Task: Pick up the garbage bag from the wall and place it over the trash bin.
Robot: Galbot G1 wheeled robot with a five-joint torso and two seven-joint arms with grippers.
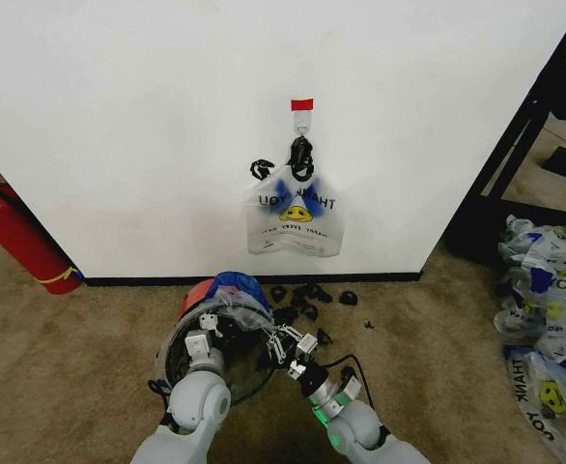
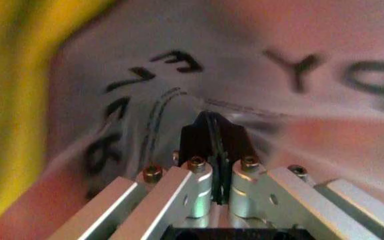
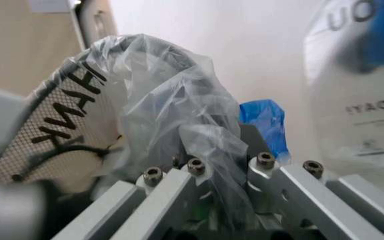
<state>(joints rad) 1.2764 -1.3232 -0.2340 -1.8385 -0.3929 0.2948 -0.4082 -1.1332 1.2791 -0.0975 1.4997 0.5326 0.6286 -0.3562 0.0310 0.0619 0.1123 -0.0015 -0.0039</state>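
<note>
We find the garbage bag [image 1: 227, 307] draped over the trash bin [image 1: 188, 356], below the wall [image 1: 128, 126]. The left gripper [image 2: 213, 131] has its jaws pressed together against the printed film. The right gripper [image 1: 290, 356] has film bunched between its jaws, pinching it.

1. Both forearms are rounded light grey shells, seen in the head view.
2. The left gripper [image 1: 206, 333] is white and silver, with small black details.
3. The right gripper [image 1: 296, 354] is also white and silver; a green light glows on its wrist and a black cable loops beside it.
4. In the wrist views, brushed aluminium linkage bars carry dark socket-head screws.
5. The left fingers [image 2: 213, 137] have black, tapered pads.
</note>
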